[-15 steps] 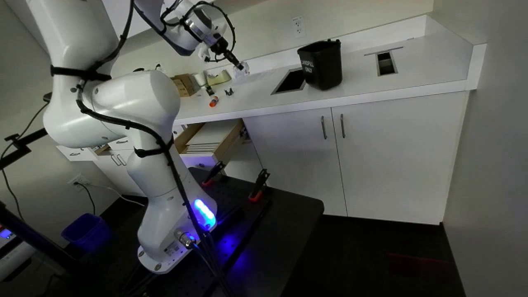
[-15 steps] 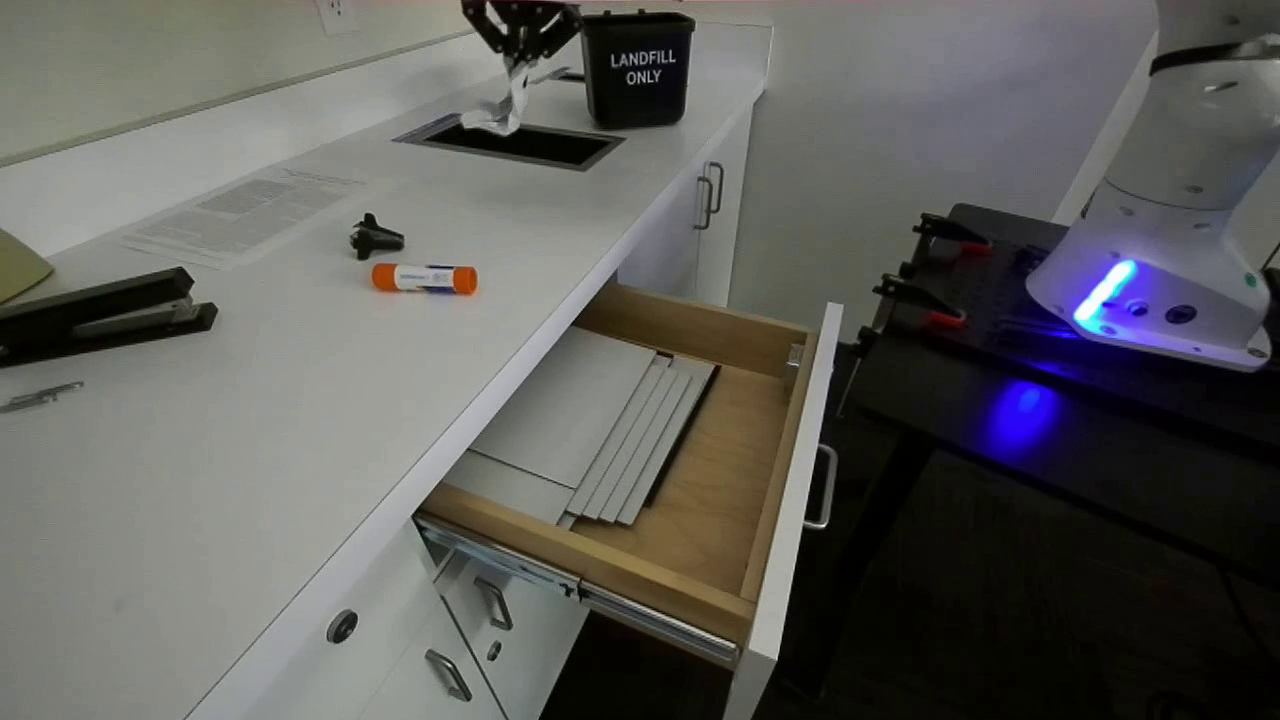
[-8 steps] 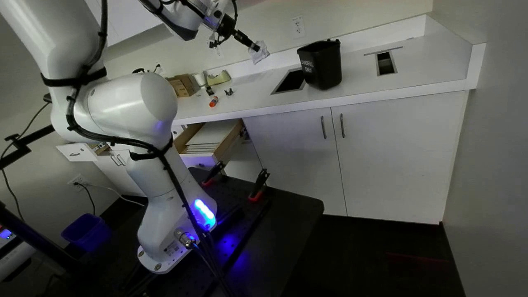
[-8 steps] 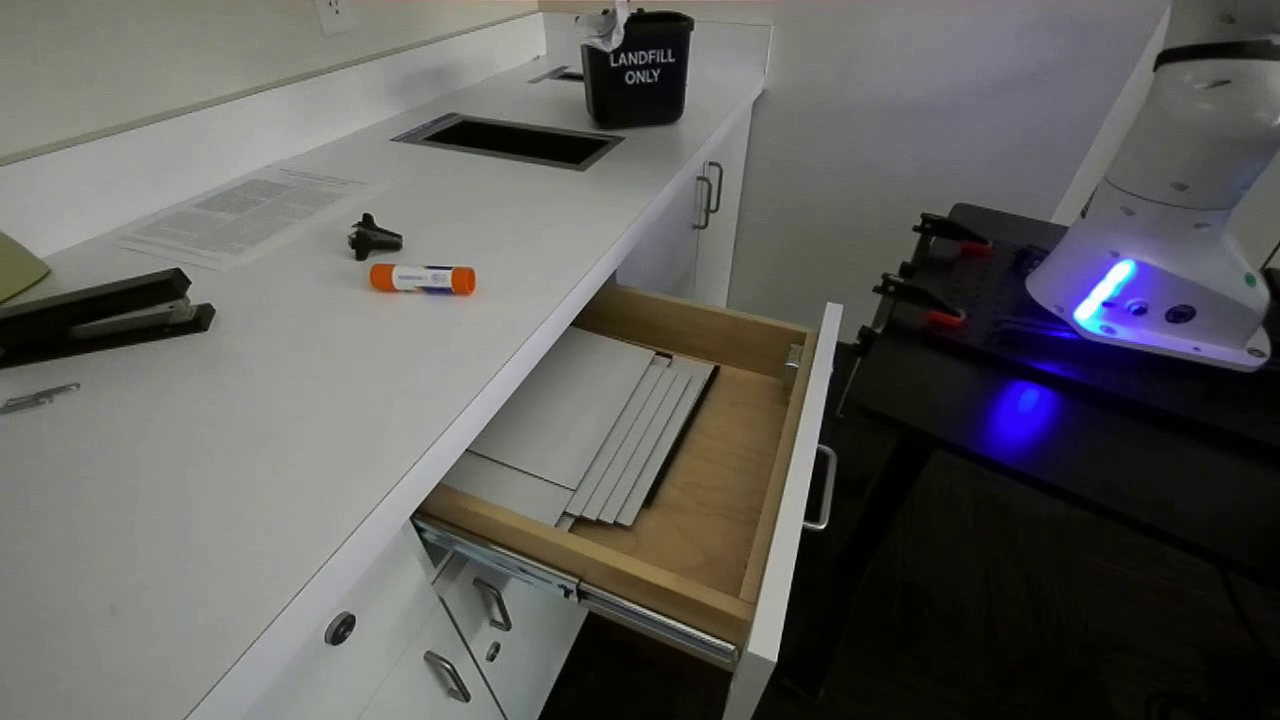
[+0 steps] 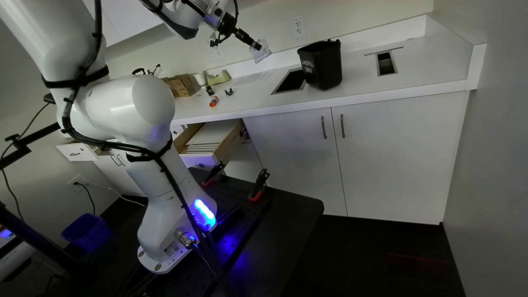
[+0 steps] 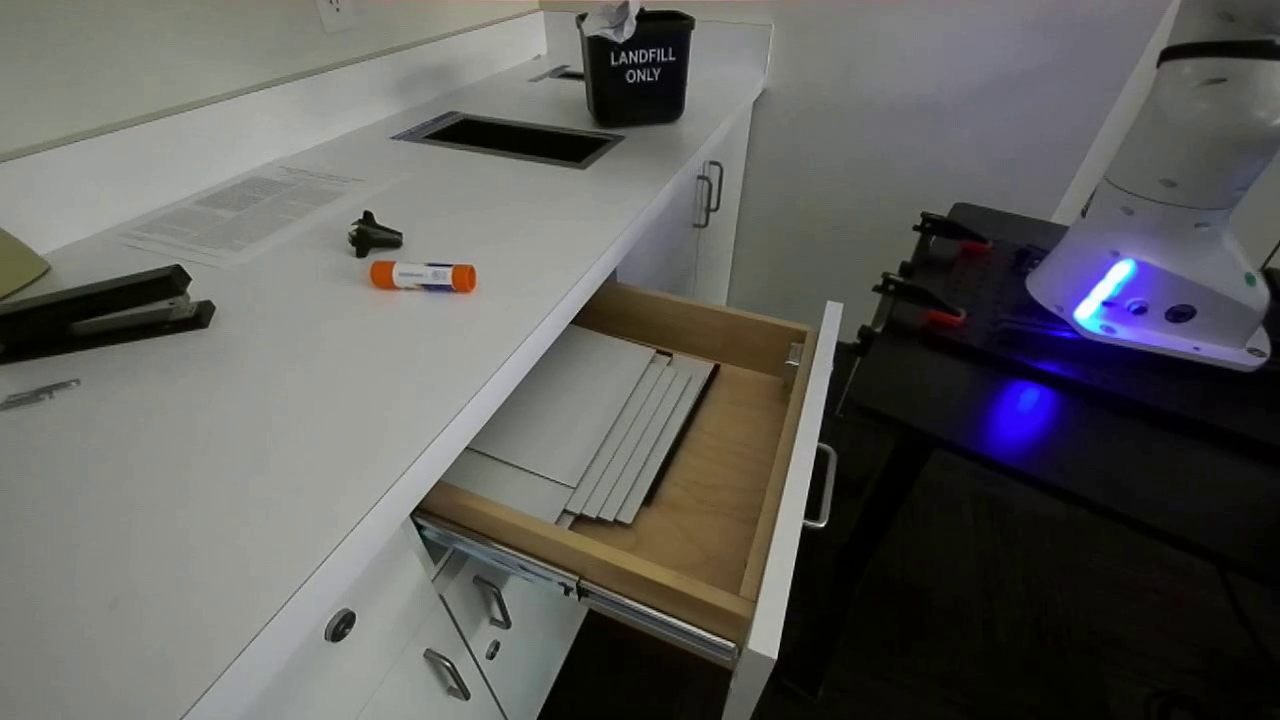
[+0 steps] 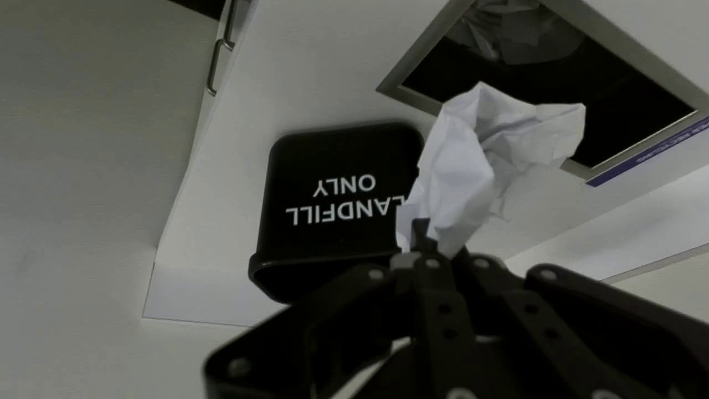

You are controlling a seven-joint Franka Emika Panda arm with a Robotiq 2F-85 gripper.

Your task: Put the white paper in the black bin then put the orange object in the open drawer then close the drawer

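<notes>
My gripper [image 5: 258, 46] has its fingertips brought together on one end of the white paper [image 7: 460, 160]; the crumpled rest sticks out beyond them. In an exterior view I hold the paper in the air to the left of the black bin [image 5: 324, 68], a gap visible between paper and bin, the gripper slanting down and toward the bin's side. From the wrist, the paper overlaps one edge of the bin in line of sight; the bin's LANDFILL ONLY lettering reads upside down there. In both exterior views the bin stands upright on the counter [image 6: 300, 430]. Just beside the bin, a dark rectangular opening [image 6: 510, 140] is set in the counter. The orange glue stick [image 6: 423, 277] lies on its side on the counter, well apart from the bin, with the opening between the two. A small black staple remover [image 6: 376, 236] lies near it, on the same side of the bin. Farther from the bin than the glue stick, I note a black stapler [image 6: 100, 312]. The drawer [image 6: 735, 430] is pulled out, lower than the bin and well apart from it; flat pale panels [image 6: 570, 400] lie fanned inside, bare wood showing next to them. Two white cabinet doors [image 5: 383, 156], both closed, sit under the bin's stretch of counter.
</notes>
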